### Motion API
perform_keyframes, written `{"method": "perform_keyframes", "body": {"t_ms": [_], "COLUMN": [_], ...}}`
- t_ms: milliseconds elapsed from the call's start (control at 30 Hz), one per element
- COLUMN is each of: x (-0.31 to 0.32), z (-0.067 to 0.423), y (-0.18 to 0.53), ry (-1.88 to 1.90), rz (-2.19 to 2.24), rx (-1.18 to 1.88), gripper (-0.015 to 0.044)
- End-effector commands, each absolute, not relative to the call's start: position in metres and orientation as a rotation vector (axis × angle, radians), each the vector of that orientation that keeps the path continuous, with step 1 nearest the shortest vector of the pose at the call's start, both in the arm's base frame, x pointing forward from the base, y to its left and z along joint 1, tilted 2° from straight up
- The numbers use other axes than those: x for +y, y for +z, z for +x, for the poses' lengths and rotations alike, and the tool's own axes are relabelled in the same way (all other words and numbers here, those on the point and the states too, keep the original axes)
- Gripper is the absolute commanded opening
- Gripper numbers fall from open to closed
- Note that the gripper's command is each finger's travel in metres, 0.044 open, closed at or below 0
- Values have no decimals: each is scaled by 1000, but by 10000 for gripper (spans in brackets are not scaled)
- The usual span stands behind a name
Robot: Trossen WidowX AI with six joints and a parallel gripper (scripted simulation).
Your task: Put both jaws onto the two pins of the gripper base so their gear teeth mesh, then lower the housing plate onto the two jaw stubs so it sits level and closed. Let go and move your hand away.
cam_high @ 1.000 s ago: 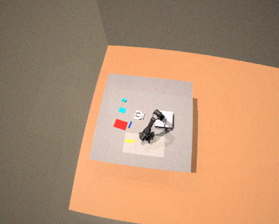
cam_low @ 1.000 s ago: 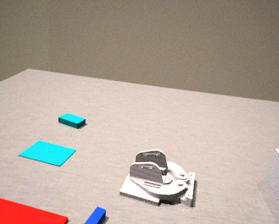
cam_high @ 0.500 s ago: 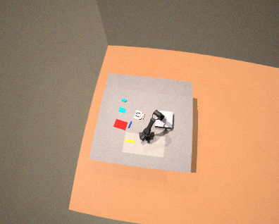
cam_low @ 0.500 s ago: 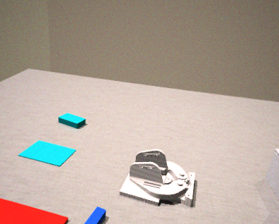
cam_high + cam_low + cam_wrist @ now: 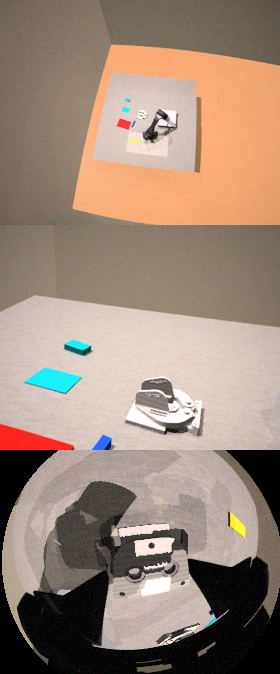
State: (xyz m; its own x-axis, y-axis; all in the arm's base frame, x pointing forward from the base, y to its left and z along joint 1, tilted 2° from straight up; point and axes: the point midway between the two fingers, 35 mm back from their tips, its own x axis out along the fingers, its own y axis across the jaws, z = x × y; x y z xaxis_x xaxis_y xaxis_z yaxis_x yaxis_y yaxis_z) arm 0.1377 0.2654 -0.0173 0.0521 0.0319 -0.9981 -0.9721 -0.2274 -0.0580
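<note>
The gripper base [image 5: 141,424] lies flat, white, at the lower right of the exterior view. Two white jaws, the near jaw [image 5: 153,400] and the far jaw [image 5: 157,387], lie on it with upright pads side by side. Their curved arms run to round pin ends at the right; whether the teeth mesh is too small to tell. My gripper [image 5: 151,137] [image 5: 149,568] is open and empty, over the pale mat. Below and between its fingers in the wrist view is the housing plate [image 5: 156,586], with two round holes; the gap to the fingers cannot be judged.
A yellow bar [image 5: 133,141] [image 5: 237,525] lies on the pale mat [image 5: 141,150]. A red sheet [image 5: 124,124] [image 5: 28,439], a blue bar [image 5: 133,124] [image 5: 102,442], a cyan sheet [image 5: 126,110] [image 5: 53,381] and a cyan block [image 5: 127,100] [image 5: 78,347] lie left of the arm.
</note>
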Motion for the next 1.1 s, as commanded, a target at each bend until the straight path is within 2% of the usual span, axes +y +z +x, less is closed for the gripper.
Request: {"method": "perform_keyframes", "body": {"t_ms": [0, 500, 1067], "x": [265, 265, 266], "z": [138, 138, 138], "y": [-18, -17, -4], "ry": [1345, 1346, 1345], "rz": [-1389, -1382, -1383], "rx": [1030, 1031, 1031], "gripper": [440, 353, 351]}}
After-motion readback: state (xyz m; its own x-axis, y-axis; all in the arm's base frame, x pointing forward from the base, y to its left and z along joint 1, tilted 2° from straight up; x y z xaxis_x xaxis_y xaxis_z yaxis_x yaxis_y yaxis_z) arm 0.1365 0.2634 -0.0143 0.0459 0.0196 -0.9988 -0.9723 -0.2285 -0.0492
